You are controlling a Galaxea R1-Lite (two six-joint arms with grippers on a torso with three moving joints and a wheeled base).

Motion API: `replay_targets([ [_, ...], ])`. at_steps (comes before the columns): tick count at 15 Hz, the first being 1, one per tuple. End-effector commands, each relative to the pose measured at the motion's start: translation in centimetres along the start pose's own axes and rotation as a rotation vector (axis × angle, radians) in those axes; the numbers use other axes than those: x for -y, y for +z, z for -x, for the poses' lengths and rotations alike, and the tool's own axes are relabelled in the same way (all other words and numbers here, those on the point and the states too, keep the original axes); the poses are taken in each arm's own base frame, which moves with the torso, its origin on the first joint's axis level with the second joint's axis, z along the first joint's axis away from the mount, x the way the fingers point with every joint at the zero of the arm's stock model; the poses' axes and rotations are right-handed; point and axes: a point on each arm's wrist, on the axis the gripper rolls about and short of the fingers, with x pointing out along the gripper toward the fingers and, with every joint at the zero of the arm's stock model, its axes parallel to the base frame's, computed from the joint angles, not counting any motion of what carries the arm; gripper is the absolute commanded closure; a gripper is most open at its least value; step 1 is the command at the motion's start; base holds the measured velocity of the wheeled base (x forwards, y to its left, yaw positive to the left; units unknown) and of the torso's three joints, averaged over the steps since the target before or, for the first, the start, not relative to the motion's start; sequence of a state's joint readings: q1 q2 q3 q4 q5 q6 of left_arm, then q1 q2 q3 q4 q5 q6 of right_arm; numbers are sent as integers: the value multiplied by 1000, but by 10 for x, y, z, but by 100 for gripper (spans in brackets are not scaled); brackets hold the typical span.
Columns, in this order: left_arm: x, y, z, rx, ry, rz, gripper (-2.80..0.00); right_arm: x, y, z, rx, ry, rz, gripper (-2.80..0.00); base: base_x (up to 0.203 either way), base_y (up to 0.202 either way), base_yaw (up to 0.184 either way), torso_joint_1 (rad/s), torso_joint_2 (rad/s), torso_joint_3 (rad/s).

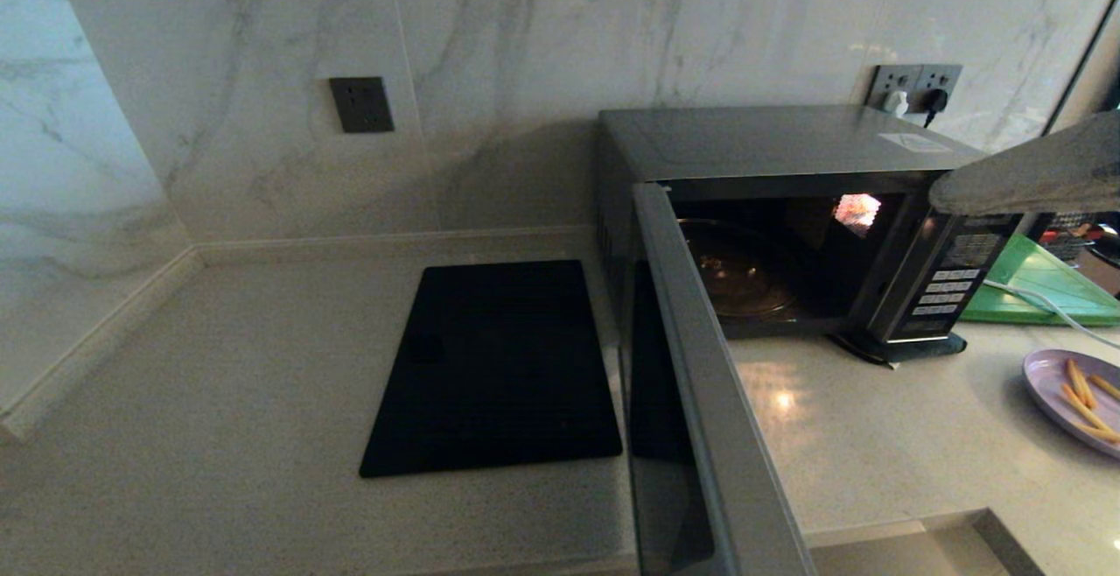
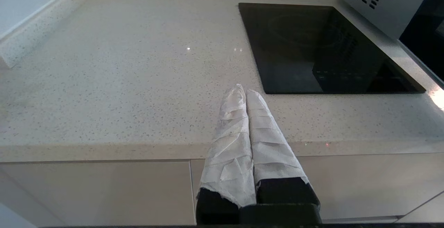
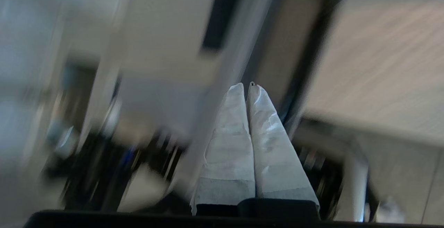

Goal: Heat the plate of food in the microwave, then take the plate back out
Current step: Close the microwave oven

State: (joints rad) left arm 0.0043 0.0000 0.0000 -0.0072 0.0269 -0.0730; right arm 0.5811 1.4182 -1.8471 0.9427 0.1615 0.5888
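Broadly, going left to right as we look down from the head:

Desk (image 1: 219, 401): we see a pale speckled surface running from the marble corner wall across to the right edge.

Left gripper (image 2: 245, 91): out of the head view; in its own wrist view we see it hanging over the front edge of the desk, near the slab's nearest corner, its cloth-wrapped jaws pressed together with nothing between them.

Black slab (image 1: 499, 366): lies flat on the desk, just left of the microwave.

Wall socket (image 1: 361, 104): a dark plate on the marble above the slab.

Microwave (image 1: 770, 143): stands on the desk against the wall; its door (image 1: 700, 401) is swung wide toward us, the cavity is lit, and we see the glass turntable (image 1: 735, 274) inside, bare. The button panel (image 1: 949, 283) sits at its right.

Right gripper (image 3: 247, 86): in the head view a wrapped part of this arm shows at the right edge, above the button panel; in its wrist view the jaws are pressed together, holding nothing. The surroundings there are too blurred to place.

Green board (image 1: 1041, 283): flat on the desk, right of the microwave.

Plate of food (image 1: 1072, 396): rests on the desk at the far right, in front of the green board, well apart from the microwave's cavity, fries on it.
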Motion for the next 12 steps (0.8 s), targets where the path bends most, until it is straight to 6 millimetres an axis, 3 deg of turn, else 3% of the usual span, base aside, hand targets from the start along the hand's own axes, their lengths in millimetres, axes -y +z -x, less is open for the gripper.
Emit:
replay_targets([
  [1, 0, 0, 0, -1, 1, 1, 0, -22, -14, -9, -180, 31, 36, 0, 0, 0, 0, 0, 0, 0],
  [7, 0, 0, 0, -1, 1, 1, 0, -36, -30, -51, -373, -10, 69, 0, 0, 0, 0, 0, 0, 0],
  [12, 0, 0, 0, -1, 1, 1, 0, -63, -34, -78, -341, 107, 101, 0, 0, 0, 0, 0, 0, 0],
])
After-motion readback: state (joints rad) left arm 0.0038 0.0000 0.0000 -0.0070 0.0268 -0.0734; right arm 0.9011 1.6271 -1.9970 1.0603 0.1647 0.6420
